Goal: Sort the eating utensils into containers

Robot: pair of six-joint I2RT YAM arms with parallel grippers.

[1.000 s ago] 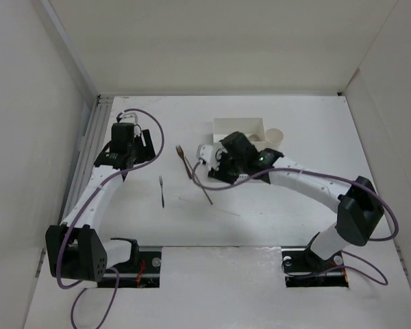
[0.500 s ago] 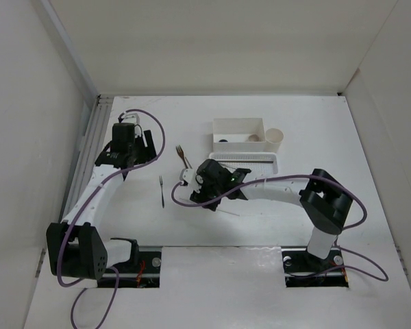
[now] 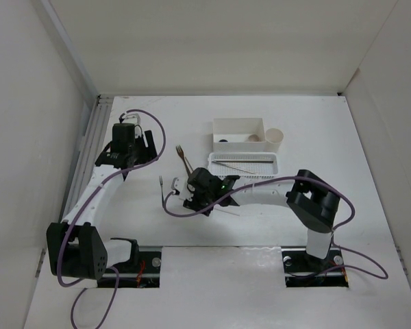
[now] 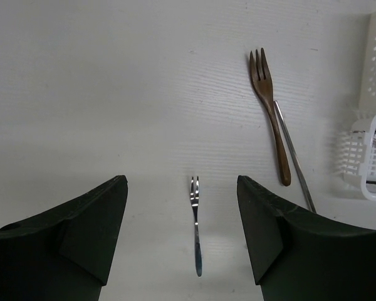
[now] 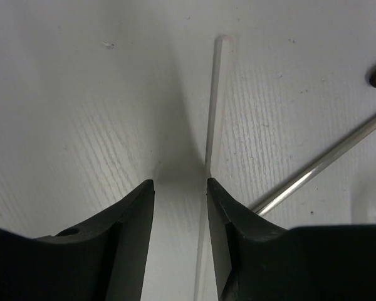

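My right gripper [image 3: 194,199] [image 5: 178,185] is low over the table with its jaws a narrow gap apart. A thin white chopstick [image 5: 212,106] runs between them, along the right finger's [image 5: 238,238] inner edge. A silvery chopstick [image 5: 319,166] lies just to the right. My left gripper [image 3: 128,164] [image 4: 182,238] is open and empty above a small silvery fork [image 4: 195,219] [image 3: 162,182]. A brown fork [image 4: 269,113] [image 3: 183,156] lies beside another stretch of the silvery chopstick [image 4: 294,157]. The white box [image 3: 240,125], perforated basket [image 3: 245,172] and cream cup [image 3: 274,137] stand at the back right.
The basket holds a chopstick [image 3: 243,164]. The box holds a dark item [image 3: 222,142] and a cream spoon [image 3: 253,137]. The basket's corner [image 4: 370,157] shows at the right edge of the left wrist view. White walls surround the table.
My right arm has swung left from over the basket and come down over the chopsticks near the table's middle. The basket is now uncovered. My left arm has not moved.
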